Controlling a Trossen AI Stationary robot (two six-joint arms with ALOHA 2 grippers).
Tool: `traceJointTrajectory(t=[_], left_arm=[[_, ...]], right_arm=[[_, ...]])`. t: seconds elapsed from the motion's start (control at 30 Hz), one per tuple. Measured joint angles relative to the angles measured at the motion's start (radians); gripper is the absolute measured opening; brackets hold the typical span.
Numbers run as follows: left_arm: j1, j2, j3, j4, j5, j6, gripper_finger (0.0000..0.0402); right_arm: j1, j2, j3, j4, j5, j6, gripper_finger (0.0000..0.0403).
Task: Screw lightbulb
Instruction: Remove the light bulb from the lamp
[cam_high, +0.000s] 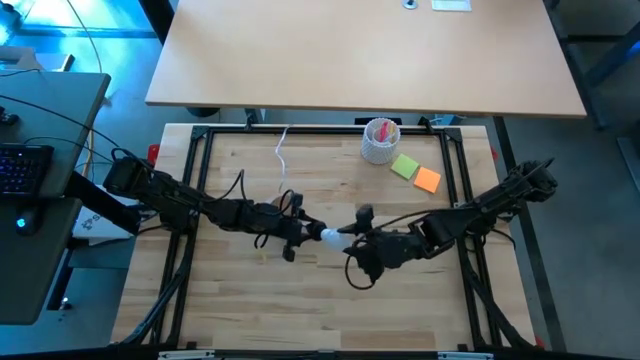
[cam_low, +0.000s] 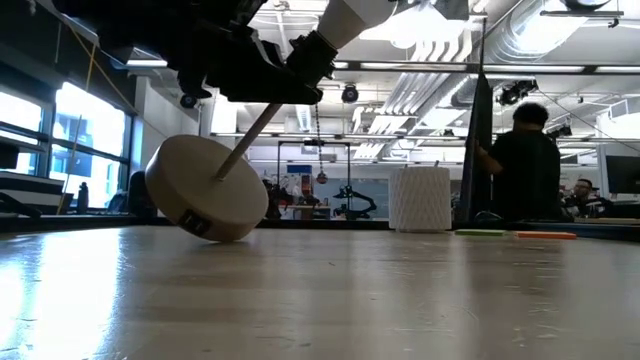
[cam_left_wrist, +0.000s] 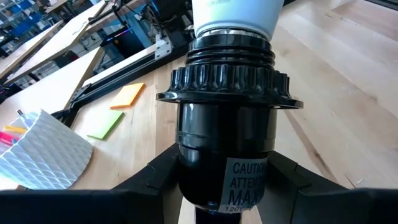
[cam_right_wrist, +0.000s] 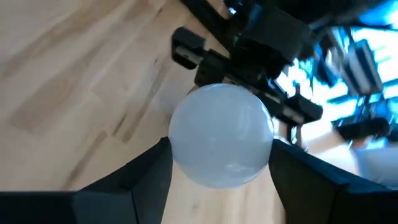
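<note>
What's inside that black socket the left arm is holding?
The lightbulb sits in the black socket, which the left gripper clamps. The bulb's white body and a thin strip of its metal screw base show above the rim; the rest of the base is hidden inside. The right gripper flanks the bulb's round end.

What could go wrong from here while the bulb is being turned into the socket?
1. The right pincer touches only the rounded dome of the lightbulb, so it may slip rather than turn it.
2. The left pincer holds the black socket in mid-air with the disc base tilted off the table; twisting could rotate the socket in that grip.
3. The white cord trails behind and could snag.
</note>
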Motion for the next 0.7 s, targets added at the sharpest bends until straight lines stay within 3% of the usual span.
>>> traceJointTrajectory(t=[0.17,0.37,0.7], left_arm=[[0.0,0.0,0.0,0.0,0.001,-0.002,0.0145],[0.0,0.0,0.0,0.0,0.0,-0.013,0.0145],[0.0,0.0,0.002,0.0,-0.001,-0.019,0.0145]], right_arm=[[0.0,0.0,0.0,0.001,-0.007,-0.063,0.0249],[-0.001,0.0,0.0,0.006,-0.006,0.115,0.0251],[0.037,-0.03,0.0,0.014,-0.007,0.248,0.0288]])
